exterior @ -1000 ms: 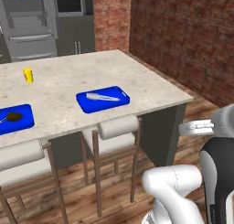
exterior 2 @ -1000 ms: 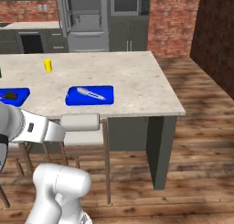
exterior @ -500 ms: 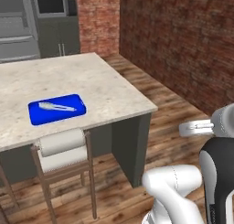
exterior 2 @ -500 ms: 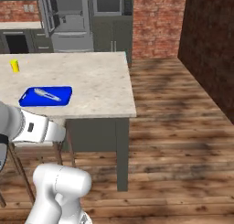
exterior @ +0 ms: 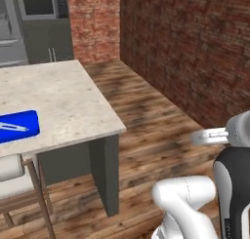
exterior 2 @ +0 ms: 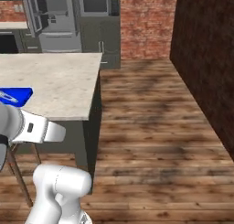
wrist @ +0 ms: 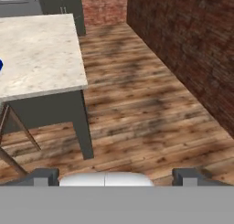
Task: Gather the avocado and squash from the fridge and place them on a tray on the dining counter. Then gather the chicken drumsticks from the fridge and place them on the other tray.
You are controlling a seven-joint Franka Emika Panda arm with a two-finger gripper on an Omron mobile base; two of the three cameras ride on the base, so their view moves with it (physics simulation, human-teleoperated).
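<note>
The dining counter point(exterior: 63, 99) point(exterior 2: 59, 79) point(wrist: 41, 54) has a beige speckled top and a dark grey base. A bright-blue tray point(exterior: 17, 126) point(exterior 2: 16, 96) lies on it at the left edge of both base views, with a thin pale item in it. In the hand view my gripper point(wrist: 116, 176) is open, its fingertips point(wrist: 43, 176) wide apart with nothing between them, hanging above the wooden floor to the right of the counter's corner. The avocado, squash and the other tray are out of view.
The fridge point(exterior 2: 52, 17) stands open at the far left behind the counter, beside dark cabinets with a microwave point(exterior: 41, 6). A stool point(exterior: 10, 169) is tucked under the counter's near side. A brick wall point(exterior: 185, 48) runs along the right; wooden floor point(exterior 2: 151, 127) lies between.
The whole picture has slid left, so the base has turned or driven right. The second tray and a yellow item have left the views. The gripper stays open.
</note>
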